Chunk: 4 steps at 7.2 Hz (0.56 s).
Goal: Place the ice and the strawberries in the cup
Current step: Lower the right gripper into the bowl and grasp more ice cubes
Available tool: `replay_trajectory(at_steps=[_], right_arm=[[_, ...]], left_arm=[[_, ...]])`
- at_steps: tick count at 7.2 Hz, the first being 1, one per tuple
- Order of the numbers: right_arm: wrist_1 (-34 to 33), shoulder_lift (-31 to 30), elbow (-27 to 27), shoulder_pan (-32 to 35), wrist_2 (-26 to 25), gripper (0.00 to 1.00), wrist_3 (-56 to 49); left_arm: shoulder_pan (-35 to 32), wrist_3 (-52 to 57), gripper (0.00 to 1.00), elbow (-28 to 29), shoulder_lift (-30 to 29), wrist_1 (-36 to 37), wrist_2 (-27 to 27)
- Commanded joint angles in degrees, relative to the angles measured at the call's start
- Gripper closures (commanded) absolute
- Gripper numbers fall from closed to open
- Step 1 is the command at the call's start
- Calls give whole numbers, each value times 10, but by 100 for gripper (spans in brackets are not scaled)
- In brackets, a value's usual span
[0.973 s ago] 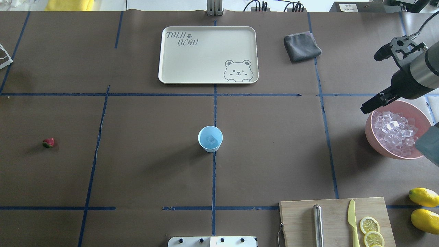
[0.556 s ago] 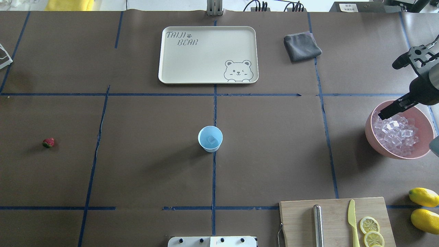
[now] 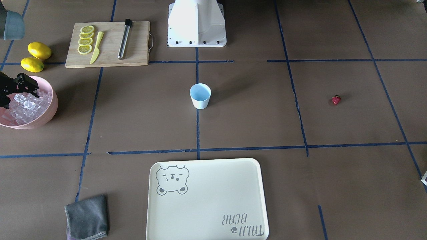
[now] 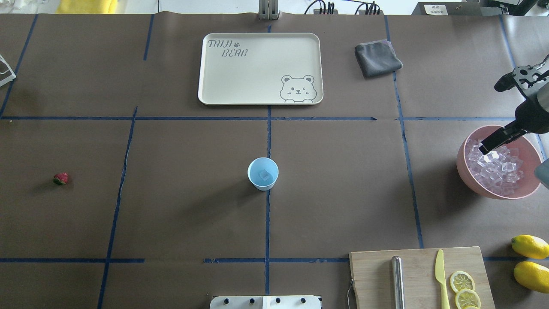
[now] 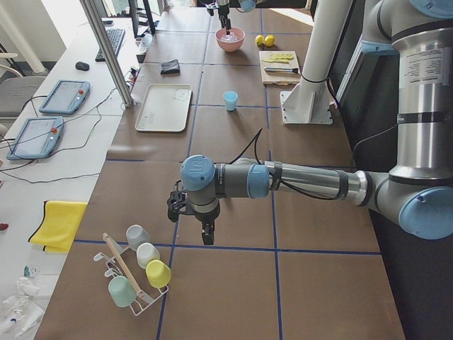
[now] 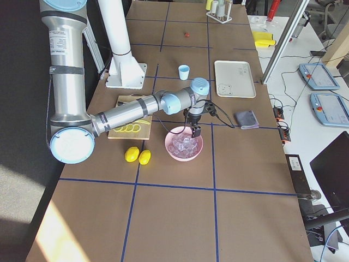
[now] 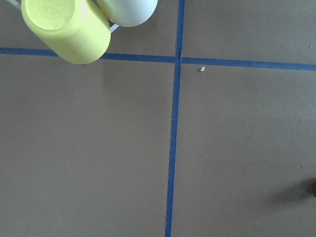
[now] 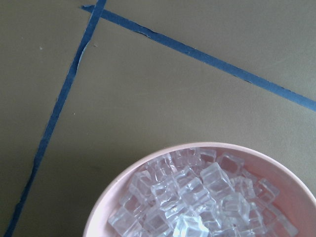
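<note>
The pale blue cup [image 4: 263,174] stands upright at the table's centre with one ice cube [image 4: 265,174] inside; it also shows in the front view [image 3: 200,96]. The strawberry [image 4: 61,178] lies alone on the table at the far left, and in the front view [image 3: 336,99] at the right. My right gripper [image 4: 487,148] hangs over the ice pile [image 4: 495,169] in the pink bowl; in the front view [image 3: 20,98] its fingers stand apart and empty. My left gripper [image 5: 207,239] shows only in the exterior left view, near a cup rack; I cannot tell its state.
The pink bowl [image 4: 462,165] sits at the right edge. A cream tray [image 4: 206,68] and grey cloth [image 4: 377,58] lie at the back. A cutting board [image 4: 373,274] with knife, steel rod and lemon slices is front right, beside two lemons [image 4: 529,246].
My right gripper has moved right and come down from above the bowl's rim to just over the ice. The cup and strawberry have not moved.
</note>
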Motion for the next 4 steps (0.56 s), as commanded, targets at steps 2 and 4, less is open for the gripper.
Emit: replay_trajectory(at_steps=[2, 4], right_arm=[[1, 15, -40, -2, 1, 3, -3], [1, 17, -44, -4, 1, 12, -3]], left_arm=[[0, -4, 0, -7, 0, 1, 0], [0, -4, 0, -9, 0, 1, 0]])
